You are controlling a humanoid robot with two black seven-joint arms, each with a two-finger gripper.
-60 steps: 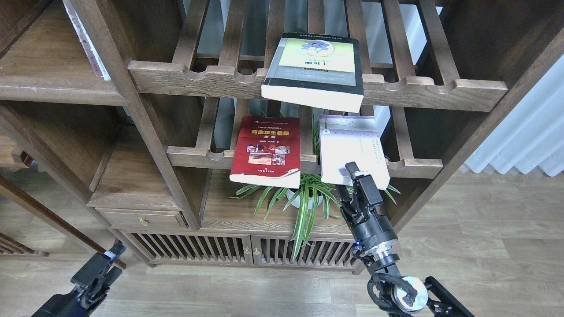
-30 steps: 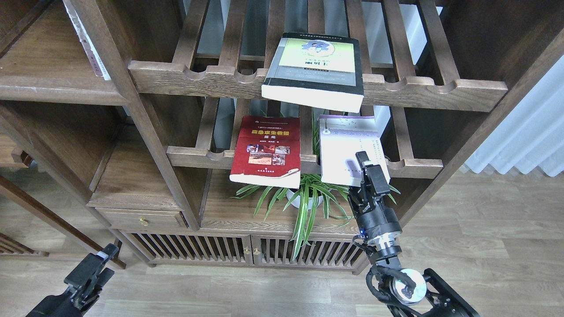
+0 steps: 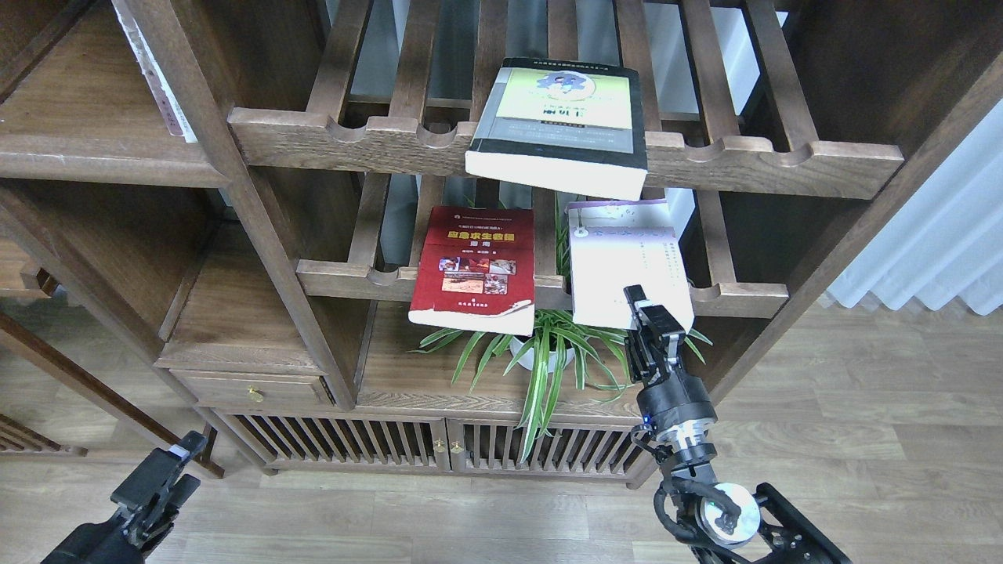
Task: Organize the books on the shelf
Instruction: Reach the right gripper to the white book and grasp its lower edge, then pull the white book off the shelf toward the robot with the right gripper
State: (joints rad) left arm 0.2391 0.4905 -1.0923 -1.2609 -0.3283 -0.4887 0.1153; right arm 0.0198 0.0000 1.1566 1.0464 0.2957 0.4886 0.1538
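Note:
The thick yellow-green, grey and black book (image 3: 560, 125) lies on the upper slatted rack and overhangs its front rail. The red book (image 3: 474, 266) and the pale lilac book (image 3: 623, 258) lie side by side on the lower slatted rack. My right gripper (image 3: 649, 309) is at the lilac book's front right edge, one finger over the cover. I cannot see whether it clamps the book. My left gripper (image 3: 182, 458) hangs low at the bottom left, far from the books. The flat dark-brown shelf (image 3: 94, 160) is at the upper left.
A thin white-spined book (image 3: 157, 74) leans on the upright at the flat shelf's right end. A potted spider plant (image 3: 548, 352) stands under the lower rack, just left of my right arm. A cabinet with slatted doors (image 3: 439, 446) is below. A white curtain (image 3: 932, 243) hangs at the right.
My right gripper moved a little right at the lilac book's front edge. The book's far end rose slightly. My left gripper moved a little left.

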